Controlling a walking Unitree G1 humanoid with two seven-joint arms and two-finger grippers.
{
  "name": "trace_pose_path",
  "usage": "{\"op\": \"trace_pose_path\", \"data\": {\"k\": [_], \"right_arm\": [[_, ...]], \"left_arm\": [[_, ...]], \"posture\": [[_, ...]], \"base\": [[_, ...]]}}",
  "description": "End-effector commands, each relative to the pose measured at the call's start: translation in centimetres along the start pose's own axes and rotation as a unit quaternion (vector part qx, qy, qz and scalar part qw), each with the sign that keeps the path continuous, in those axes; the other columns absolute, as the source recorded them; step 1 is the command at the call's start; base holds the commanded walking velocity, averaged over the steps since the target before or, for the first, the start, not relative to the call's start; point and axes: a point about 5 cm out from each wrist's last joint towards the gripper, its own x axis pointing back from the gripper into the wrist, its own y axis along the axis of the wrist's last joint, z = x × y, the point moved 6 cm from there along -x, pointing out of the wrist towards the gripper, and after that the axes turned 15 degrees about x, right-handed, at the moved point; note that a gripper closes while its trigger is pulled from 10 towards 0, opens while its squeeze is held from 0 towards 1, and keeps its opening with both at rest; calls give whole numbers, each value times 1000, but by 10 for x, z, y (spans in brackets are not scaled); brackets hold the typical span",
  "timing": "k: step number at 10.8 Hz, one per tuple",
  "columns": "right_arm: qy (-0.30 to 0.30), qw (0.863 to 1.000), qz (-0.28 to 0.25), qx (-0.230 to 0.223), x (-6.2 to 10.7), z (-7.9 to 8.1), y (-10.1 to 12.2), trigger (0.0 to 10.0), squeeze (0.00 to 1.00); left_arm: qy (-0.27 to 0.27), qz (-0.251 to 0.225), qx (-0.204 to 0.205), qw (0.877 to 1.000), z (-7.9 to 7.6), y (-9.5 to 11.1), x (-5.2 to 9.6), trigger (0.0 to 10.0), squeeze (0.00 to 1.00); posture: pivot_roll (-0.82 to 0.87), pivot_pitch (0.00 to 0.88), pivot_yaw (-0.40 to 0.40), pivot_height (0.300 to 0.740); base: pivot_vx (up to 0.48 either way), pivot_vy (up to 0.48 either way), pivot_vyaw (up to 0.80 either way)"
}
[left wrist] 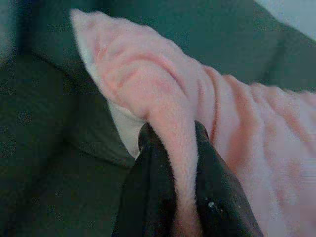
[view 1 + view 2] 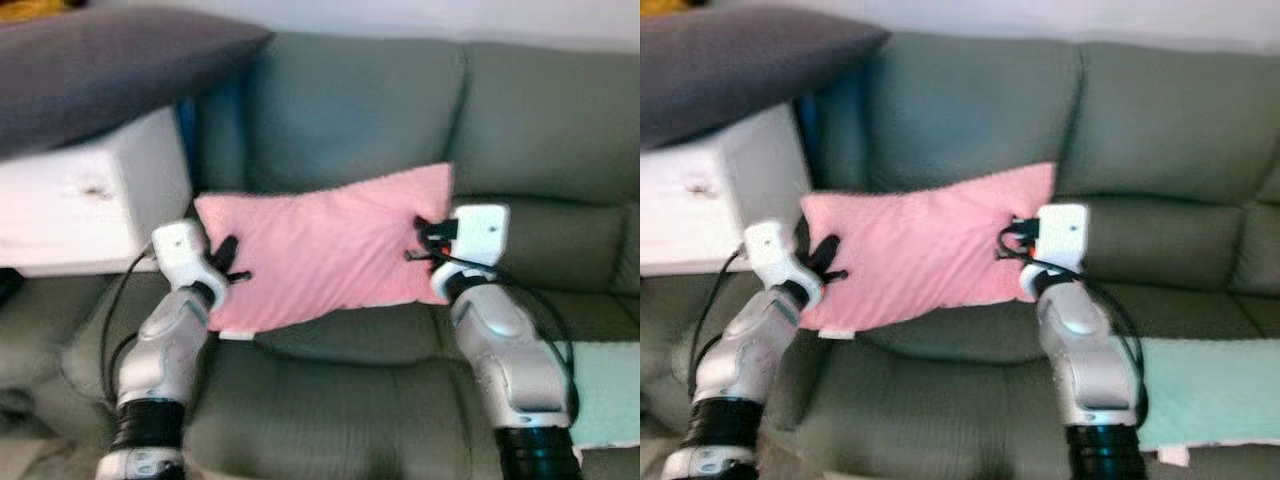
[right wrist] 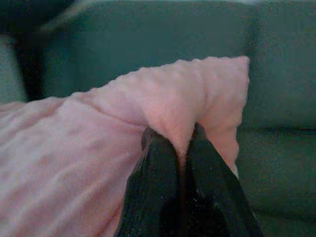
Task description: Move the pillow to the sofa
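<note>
Over green sofa [image 2: 400,120]: soft, light pink pillow [image 2: 320,255], pinched at opposite ends by left hand [image 2: 232,262] and right hand [image 2: 420,245].

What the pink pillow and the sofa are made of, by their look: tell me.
Pink pillow: seemingly soft fleece or plush, matte; it bunches into folds where the left gripper and right gripper pinch it. Sofa: grey-green upholstery, smooth and matte, possibly fabric or faux leather.
</note>
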Motion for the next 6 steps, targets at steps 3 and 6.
{"op": "trace_pose_path", "data": {"k": [3,6], "right_arm": [[-2,1000,-11,-3,-2,2,7,10000,0],[-47,995,56,-75,-1,-12,-25,10000,0]], "left_arm": [[-11,27,-28,999,-1,-6,-2,10000,0],[15,62,-68,996,21,-29,-9,10000,0]], "posture": [[-187,0,-2,740],[-184,0,6,740]], "base": [[0,0,0],[0,0,0]]}}
